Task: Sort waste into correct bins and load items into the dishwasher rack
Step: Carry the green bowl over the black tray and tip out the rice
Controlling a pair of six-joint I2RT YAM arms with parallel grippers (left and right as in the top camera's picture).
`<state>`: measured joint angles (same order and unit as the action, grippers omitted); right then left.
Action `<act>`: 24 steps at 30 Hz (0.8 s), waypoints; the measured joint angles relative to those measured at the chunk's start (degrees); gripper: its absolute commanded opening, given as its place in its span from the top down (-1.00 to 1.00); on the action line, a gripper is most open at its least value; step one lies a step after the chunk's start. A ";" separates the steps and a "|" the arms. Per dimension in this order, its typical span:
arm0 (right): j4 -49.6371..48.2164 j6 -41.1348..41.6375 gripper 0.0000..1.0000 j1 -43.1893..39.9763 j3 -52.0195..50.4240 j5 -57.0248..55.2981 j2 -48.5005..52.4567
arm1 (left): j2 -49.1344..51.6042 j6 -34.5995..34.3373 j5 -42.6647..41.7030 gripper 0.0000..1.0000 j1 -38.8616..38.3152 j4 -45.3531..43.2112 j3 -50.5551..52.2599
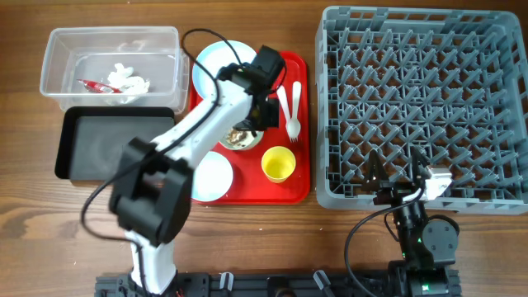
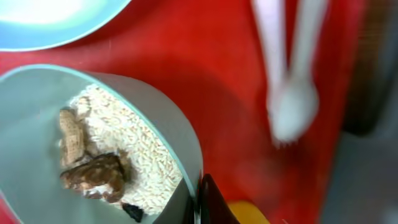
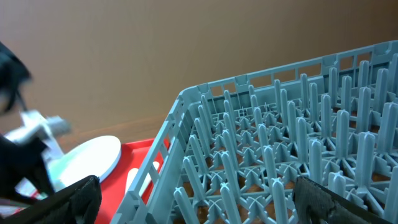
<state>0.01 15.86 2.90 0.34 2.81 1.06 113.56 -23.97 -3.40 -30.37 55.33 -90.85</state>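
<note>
Waste-sorting step in hand. Left tool [image 2: 202, 199] hovering at scrap-filled pale blue bowl [image 1: 239, 139] sitting mid red tray [image 1: 247, 188], fingers clenched on rim. Right tool [image 1: 398, 177] hanging released, right of red tray, at dishwasher rack [image 1: 326, 99] edge. Next move probably calling for level carry left of red tray, then tipping scraps into black tray [image 1: 99, 153].

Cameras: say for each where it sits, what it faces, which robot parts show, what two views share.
Overhead: above the table, looking straight down on red tray, rack, left hand, right hand.
Left wrist: on the left hand, close above the food bowl; both fingertips show.
Right wrist: on the right hand, low, facing across the rack; both fingers show.
Shared: overhead and left wrist both see that bowl.
</note>
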 measured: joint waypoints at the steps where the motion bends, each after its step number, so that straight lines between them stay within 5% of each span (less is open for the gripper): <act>1: 0.00 0.00 -0.99 0.00 0.00 0.00 0.00 | -1.79 -0.02 -0.35 0.92 0.42 0.90 0.00; 15: 0.00 0.00 -1.00 0.00 0.00 0.00 0.00 | -23.85 1.14 -3.21 0.92 20.37 21.29 -0.02; 24: 0.02 0.00 -1.00 0.00 0.00 0.02 0.00 | -25.49 11.63 -17.11 0.92 39.23 11.19 12.04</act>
<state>0.03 15.86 2.90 0.34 2.83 1.06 88.07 -12.34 -20.51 8.86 66.52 -78.81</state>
